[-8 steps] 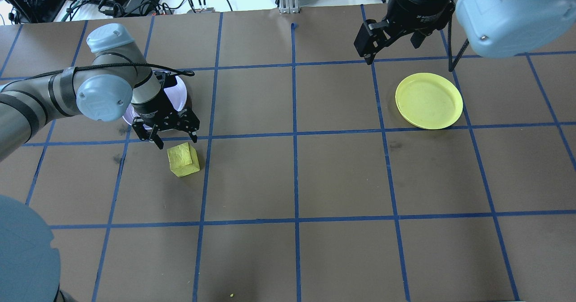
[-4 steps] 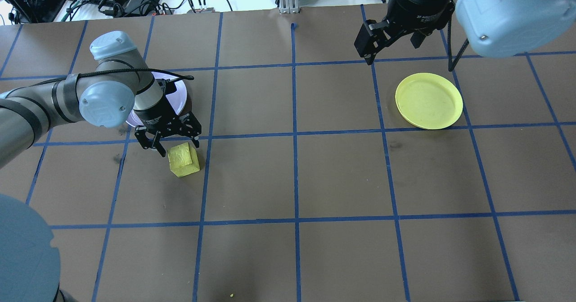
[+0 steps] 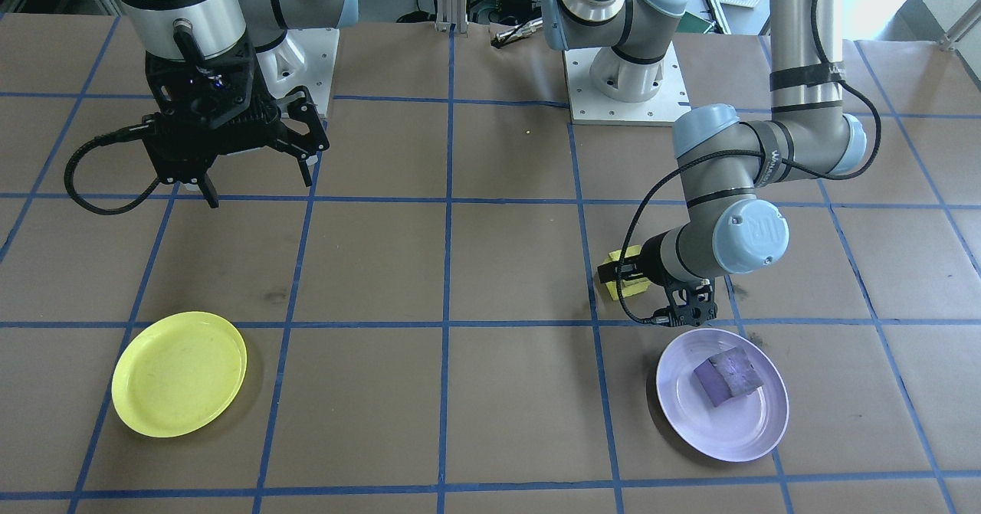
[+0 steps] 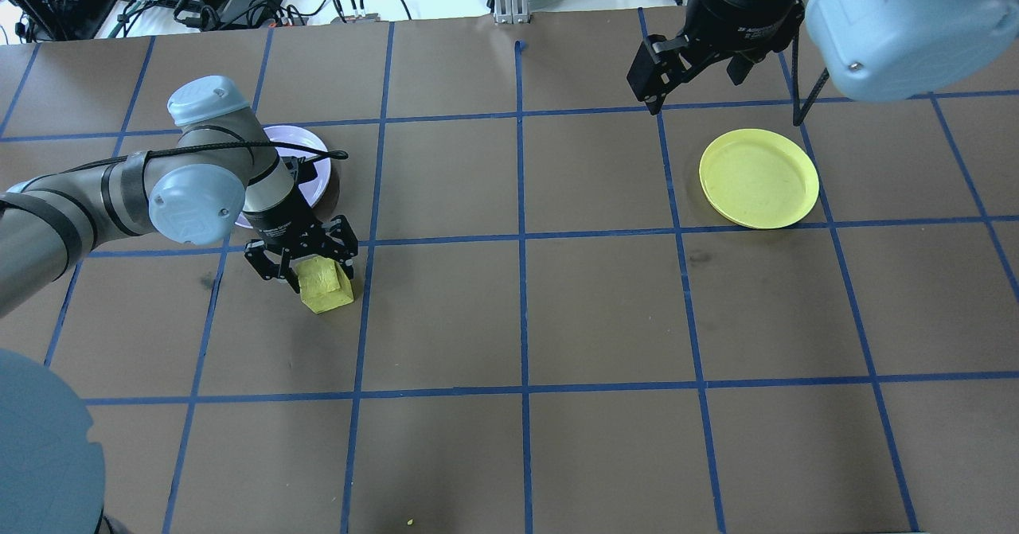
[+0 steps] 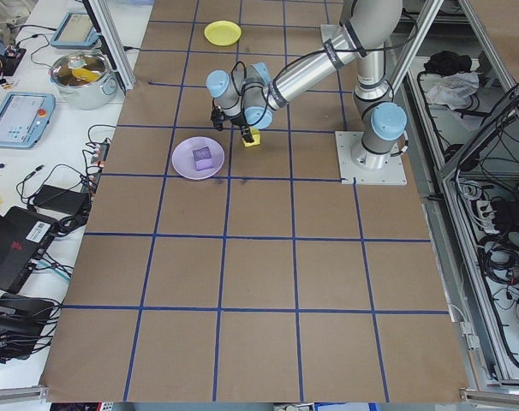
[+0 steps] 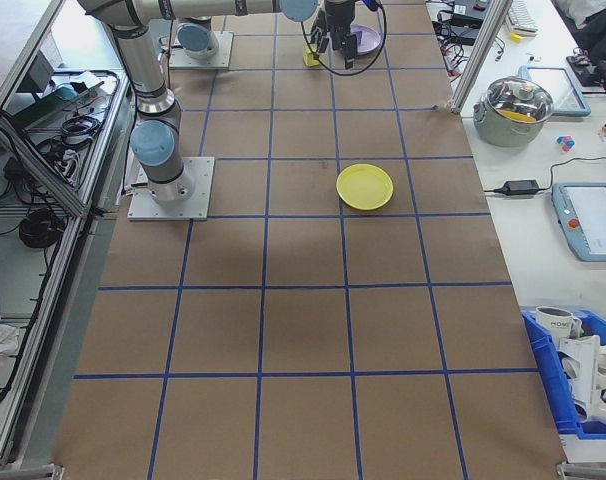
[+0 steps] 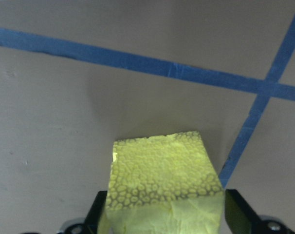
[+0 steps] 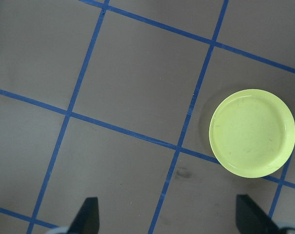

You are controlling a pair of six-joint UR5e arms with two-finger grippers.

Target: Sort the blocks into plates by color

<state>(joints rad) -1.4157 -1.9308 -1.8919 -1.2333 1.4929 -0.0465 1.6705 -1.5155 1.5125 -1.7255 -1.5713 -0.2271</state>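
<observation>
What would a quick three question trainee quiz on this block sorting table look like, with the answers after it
1. True or false: the purple block already lies in the lavender plate.
2. Which tool is at the yellow block? A) left tool B) right tool C) neither
3. Fill in: the yellow plate holds ____ blocks.

Key:
1. True; the front-facing view shows it resting inside the plate.
2. A; its fingers are closed on the block, which sits on the table, while the right tool hangs open in the air, apart from the yellow plate.
3. No; it is bare in every view.
</observation>
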